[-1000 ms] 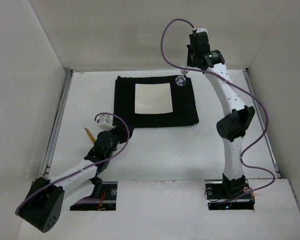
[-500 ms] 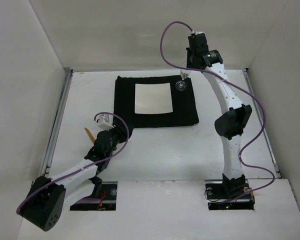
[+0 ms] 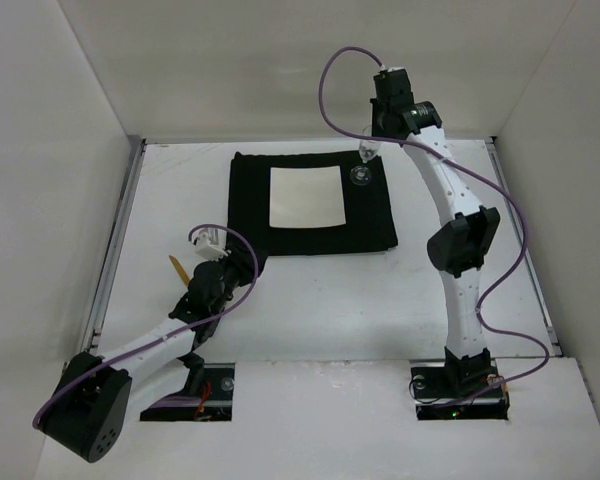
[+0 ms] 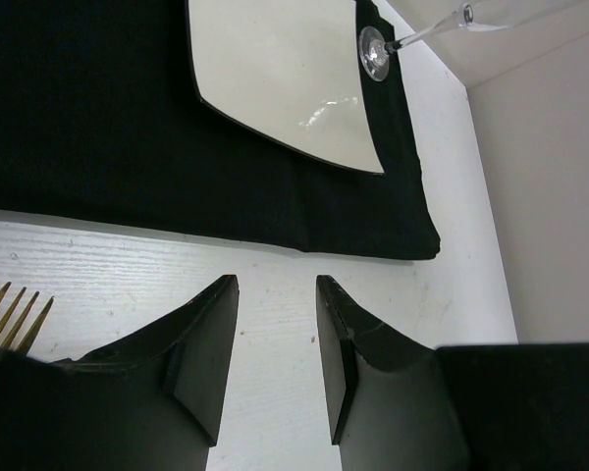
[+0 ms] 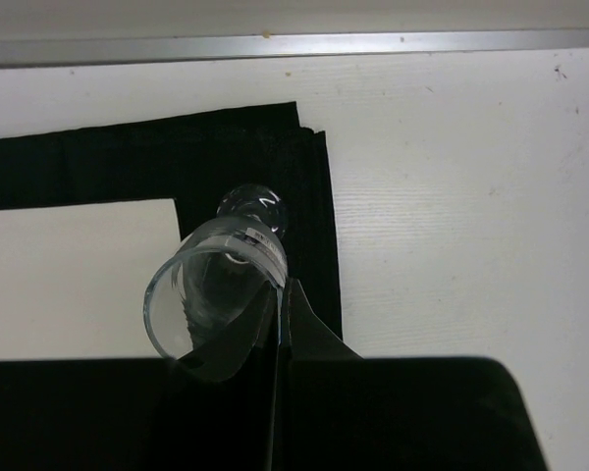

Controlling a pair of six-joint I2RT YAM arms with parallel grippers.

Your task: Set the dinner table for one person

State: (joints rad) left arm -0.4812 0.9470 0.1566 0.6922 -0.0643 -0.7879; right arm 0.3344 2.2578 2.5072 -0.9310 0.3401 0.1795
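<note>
Our right gripper (image 5: 278, 294) pinches the tilted wine glass (image 5: 211, 285) by its rim over a corner of the black mat (image 3: 250, 200) on the dinner table (image 3: 310, 300); released aslant, we fear it topples onto the plate (image 3: 305, 195); left gripper (image 4: 275, 294) spread, empty.

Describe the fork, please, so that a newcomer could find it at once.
Find the black mat on the white table, then look left of its near corner to the left gripper. The fork lies on bare tabletop just beside it: slim and gold, unlike the square white plate and the clear glass.
</note>
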